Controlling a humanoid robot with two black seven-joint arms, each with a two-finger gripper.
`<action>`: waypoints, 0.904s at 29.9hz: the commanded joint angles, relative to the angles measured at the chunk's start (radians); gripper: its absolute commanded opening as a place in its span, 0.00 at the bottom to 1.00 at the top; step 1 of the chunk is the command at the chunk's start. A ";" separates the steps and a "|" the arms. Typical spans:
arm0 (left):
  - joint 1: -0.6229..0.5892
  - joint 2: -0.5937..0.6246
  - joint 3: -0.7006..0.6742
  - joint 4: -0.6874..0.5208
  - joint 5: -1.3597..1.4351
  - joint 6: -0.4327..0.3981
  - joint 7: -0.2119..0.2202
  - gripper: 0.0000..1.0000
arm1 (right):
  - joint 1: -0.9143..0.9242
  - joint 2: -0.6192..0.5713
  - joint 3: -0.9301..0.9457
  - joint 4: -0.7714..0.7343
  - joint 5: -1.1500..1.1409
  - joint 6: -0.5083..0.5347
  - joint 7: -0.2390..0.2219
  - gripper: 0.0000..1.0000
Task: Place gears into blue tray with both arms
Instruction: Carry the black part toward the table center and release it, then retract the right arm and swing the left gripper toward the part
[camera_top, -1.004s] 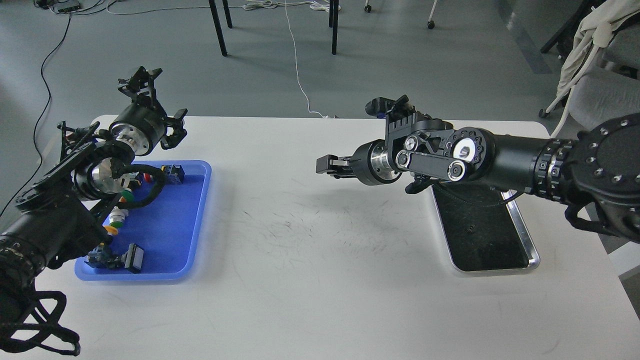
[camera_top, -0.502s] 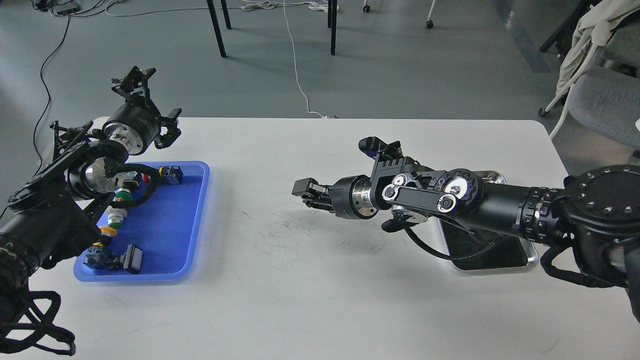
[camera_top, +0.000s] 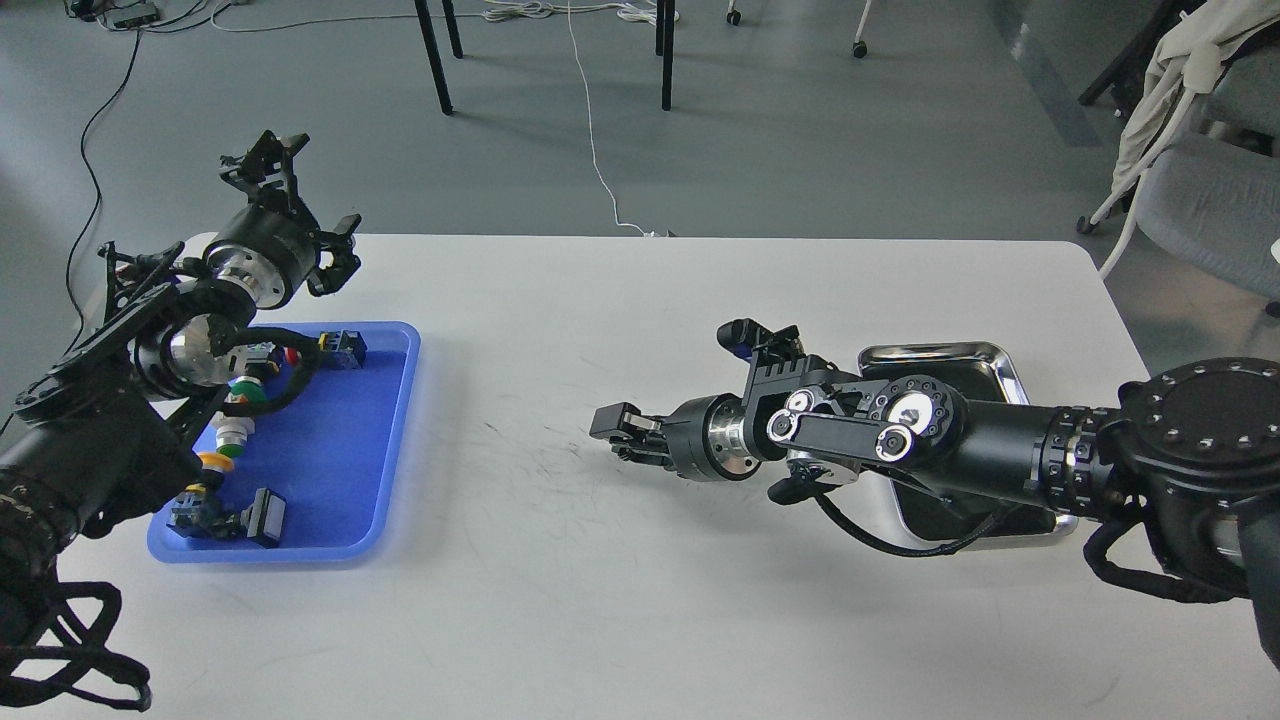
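The blue tray (camera_top: 345, 450) lies at the table's left, with coloured push-button switches (camera_top: 236, 430) along its left side. My left gripper (camera_top: 305, 212) hovers over the table's far-left corner, just behind the tray, and its claw fingers stand spread open with nothing between them. Out over the middle of the table my right gripper (camera_top: 612, 428) points left, well right of the tray. Its fingers are pressed together, and I cannot make out anything between them. No gears show; my right arm covers much of the steel tray.
A shiny steel tray (camera_top: 940, 354) with a dark bottom sits at the right, mostly under my right forearm. Beyond the table's far edge are chair legs (camera_top: 435, 55) and floor cables. An office chair (camera_top: 1215, 190) stands at the far right.
My right arm has dropped lower and moved nearer to me and slightly left over the table's middle, gripper still closed. The left gripper has shifted slightly left.
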 joint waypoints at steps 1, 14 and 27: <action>0.000 0.000 0.000 0.000 0.000 0.000 0.000 0.98 | 0.000 0.000 -0.002 0.005 0.004 0.001 0.000 0.25; 0.000 -0.002 0.000 0.000 0.000 0.000 0.000 0.98 | 0.002 0.000 0.000 0.010 0.009 -0.002 0.006 0.65; -0.002 -0.002 0.002 0.000 0.003 0.002 0.002 0.98 | 0.057 0.000 0.227 -0.163 0.010 0.002 0.011 0.87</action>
